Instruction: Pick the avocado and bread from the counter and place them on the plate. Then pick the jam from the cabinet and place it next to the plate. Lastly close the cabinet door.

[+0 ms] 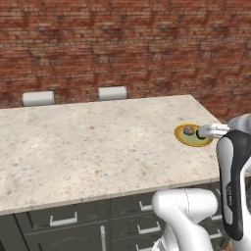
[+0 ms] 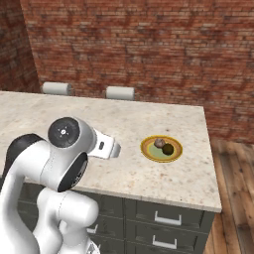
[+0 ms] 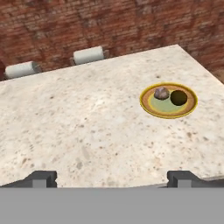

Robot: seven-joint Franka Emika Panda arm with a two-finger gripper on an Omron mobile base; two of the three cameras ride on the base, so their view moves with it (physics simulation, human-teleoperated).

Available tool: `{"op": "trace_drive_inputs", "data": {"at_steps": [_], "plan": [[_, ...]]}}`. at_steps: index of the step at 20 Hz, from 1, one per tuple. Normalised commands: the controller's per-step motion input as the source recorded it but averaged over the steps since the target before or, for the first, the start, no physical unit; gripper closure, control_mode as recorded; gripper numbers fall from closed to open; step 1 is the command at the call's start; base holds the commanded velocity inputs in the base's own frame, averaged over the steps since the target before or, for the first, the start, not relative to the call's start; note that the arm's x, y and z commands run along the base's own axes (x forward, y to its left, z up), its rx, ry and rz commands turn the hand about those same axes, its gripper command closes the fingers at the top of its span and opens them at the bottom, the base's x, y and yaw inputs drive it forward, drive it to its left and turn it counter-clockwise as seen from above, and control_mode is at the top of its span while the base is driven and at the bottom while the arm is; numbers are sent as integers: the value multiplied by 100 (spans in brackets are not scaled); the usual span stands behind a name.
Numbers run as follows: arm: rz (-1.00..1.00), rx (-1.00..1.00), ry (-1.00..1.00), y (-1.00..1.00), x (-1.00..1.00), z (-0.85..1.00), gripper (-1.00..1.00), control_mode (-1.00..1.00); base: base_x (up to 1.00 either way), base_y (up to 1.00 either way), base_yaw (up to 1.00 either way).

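Avocado (image 3: 178,98) and bread (image 3: 161,92) touching on plate (image 3: 151,109), counter (image 3: 87,127) around

A: In the left base view the arm (image 1: 234,181) covers the right edge of the plate (image 1: 182,138) and partly hides the avocado; the tabletop (image 1: 73,152) runs off the left edge.

B: The hand view cuts the fingers (image 3: 41,178) to mere tips.

The worktop (image 3: 87,127) is beige stone speckled with brown. The plate (image 3: 148,107) has a yellow rim and a pale green centre. On it, the bread (image 3: 161,92) is grey-brown and the avocado (image 3: 178,98) dark olive. The wall (image 3: 109,22) is red-brown brick; the drawers (image 2: 168,218) are dark grey with silver handles.
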Motion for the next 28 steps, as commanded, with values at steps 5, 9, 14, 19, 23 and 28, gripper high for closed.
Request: {"op": "trace_drive_inputs", "data": {"at_steps": [5, 9, 14, 19, 23, 28], "plan": [[0, 2, -26, 0, -33, 43, -100, -100, 0, 0, 0], [0, 0, -25, 4, -47, 26, -100, -100, 0, 0, 0], [0, -5, -5, 29, -21, 3, -100, -100, 0, 0, 0], [-1, -4, 1, 31, 0, 0, -100, 100, 0, 5, 0], [0, 0, 0, 0, 0, 0, -100, 100, 0, 17, 0], [0, 0, 0, 0, 0, 0, -100, 100, -5, 1, 0]]}}
